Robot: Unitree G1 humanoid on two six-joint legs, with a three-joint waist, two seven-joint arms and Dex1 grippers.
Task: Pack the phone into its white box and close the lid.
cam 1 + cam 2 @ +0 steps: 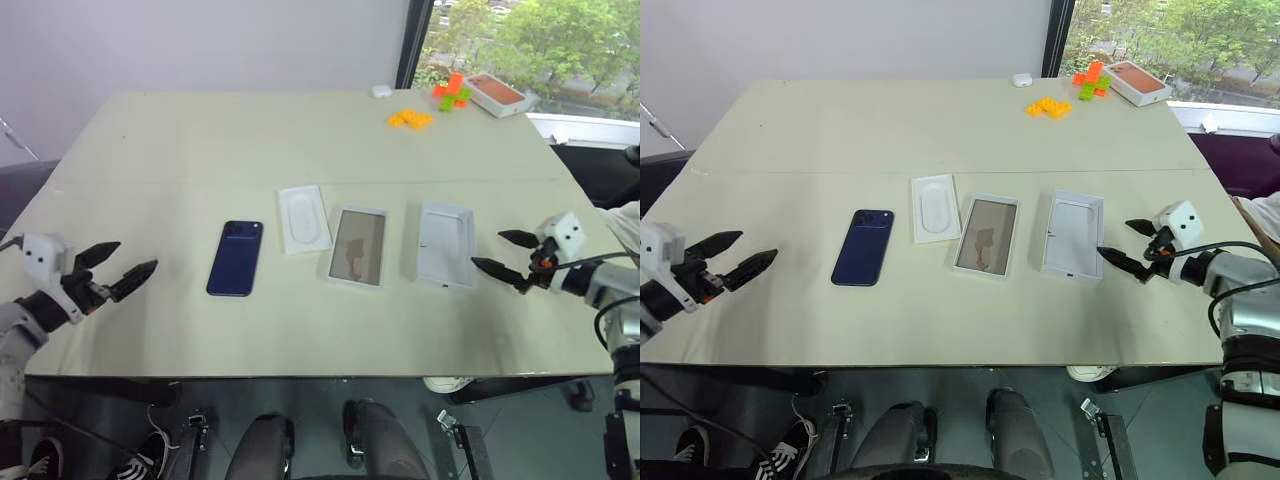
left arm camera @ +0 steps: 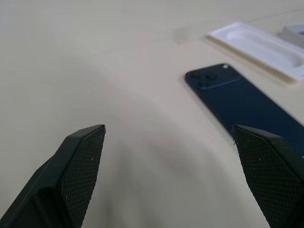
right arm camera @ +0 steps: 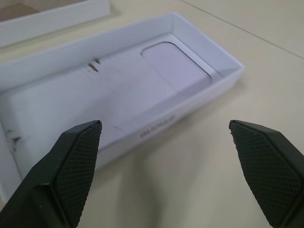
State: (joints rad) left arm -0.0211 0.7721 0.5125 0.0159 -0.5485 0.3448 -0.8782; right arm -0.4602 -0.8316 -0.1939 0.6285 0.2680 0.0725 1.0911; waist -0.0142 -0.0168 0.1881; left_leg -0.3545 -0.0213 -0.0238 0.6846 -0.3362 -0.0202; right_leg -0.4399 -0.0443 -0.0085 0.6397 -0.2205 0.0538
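On the table (image 1: 150, 140), the phone (image 1: 235, 258) lies lengthwise, camera end away.

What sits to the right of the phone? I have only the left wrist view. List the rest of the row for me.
Observer: Past the insert comes the white box, tan floor up, then the lid, white inside up.
Operator: Report the right arm.
Observer: The right gripper hovers at the lid's right edge, fingers open, holding nothing.
Operator: Check the box for contents.
Observer: The white box is empty.
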